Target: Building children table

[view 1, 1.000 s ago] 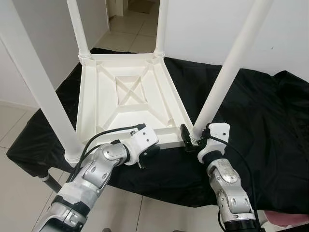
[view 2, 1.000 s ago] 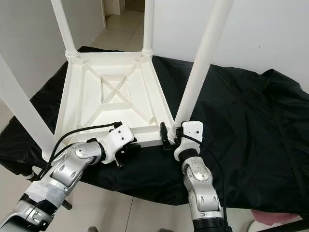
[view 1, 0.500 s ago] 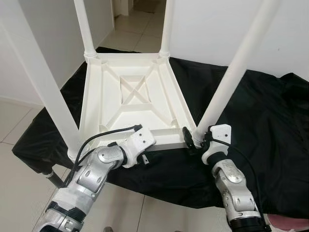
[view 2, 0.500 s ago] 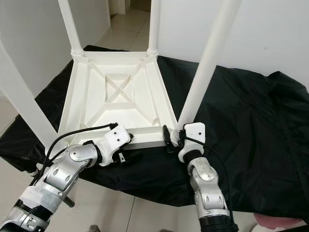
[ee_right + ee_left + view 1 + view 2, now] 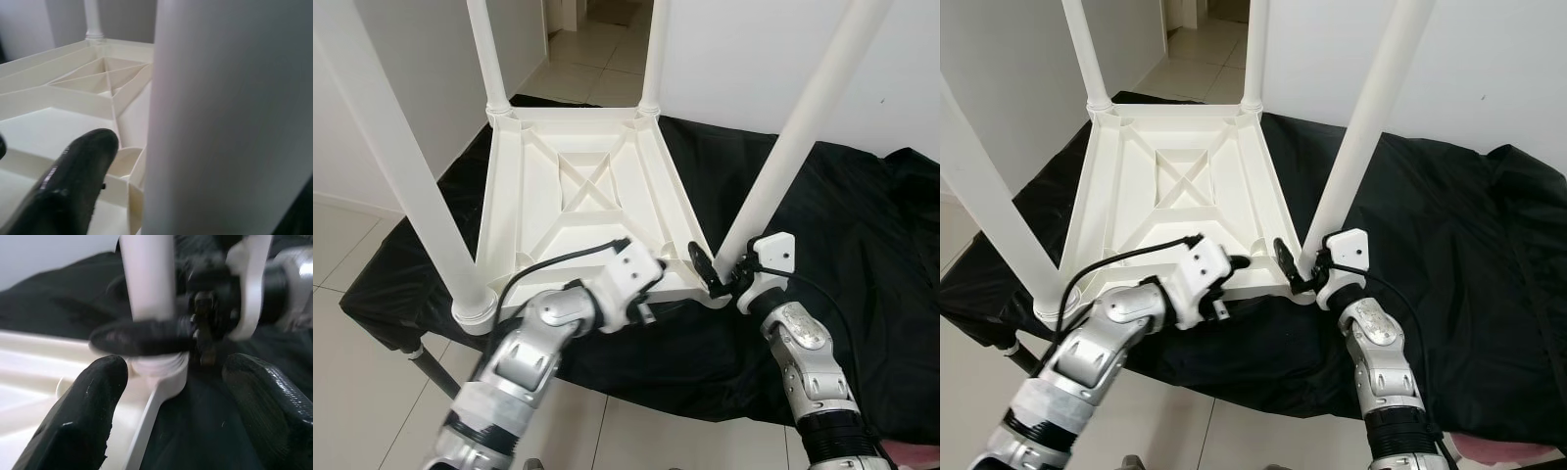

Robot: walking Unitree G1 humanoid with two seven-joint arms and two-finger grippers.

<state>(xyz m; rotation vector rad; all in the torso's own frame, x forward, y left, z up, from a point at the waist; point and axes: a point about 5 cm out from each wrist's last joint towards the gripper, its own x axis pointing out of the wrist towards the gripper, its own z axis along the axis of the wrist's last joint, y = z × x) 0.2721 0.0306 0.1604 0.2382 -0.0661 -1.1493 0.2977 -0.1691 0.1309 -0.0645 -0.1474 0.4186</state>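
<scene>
A white plastic children's table (image 5: 578, 196) lies upside down on a black cloth (image 5: 862, 225), its four legs pointing up. My right gripper (image 5: 717, 276) is at the foot of the near right leg (image 5: 793, 147). It is open, with the leg (image 5: 230, 117) standing between its fingers (image 5: 78, 181) and a small gap on the side I can see. My left gripper (image 5: 658, 286) is open at the table's near rim, close to that same corner. In the left wrist view its fingers (image 5: 83, 411) frame the leg's collar (image 5: 161, 367) and the right gripper beyond.
The cloth-covered surface ends just in front of my arms, with tiled floor (image 5: 352, 392) below and to the left. The near left leg (image 5: 401, 166) rises close by my left arm. White walls stand behind, with a doorway (image 5: 597, 49) at the back.
My left gripper has slid right along the table's near rim toward the near right corner. The right gripper has stayed at that leg's foot, while the camera view has shifted a little.
</scene>
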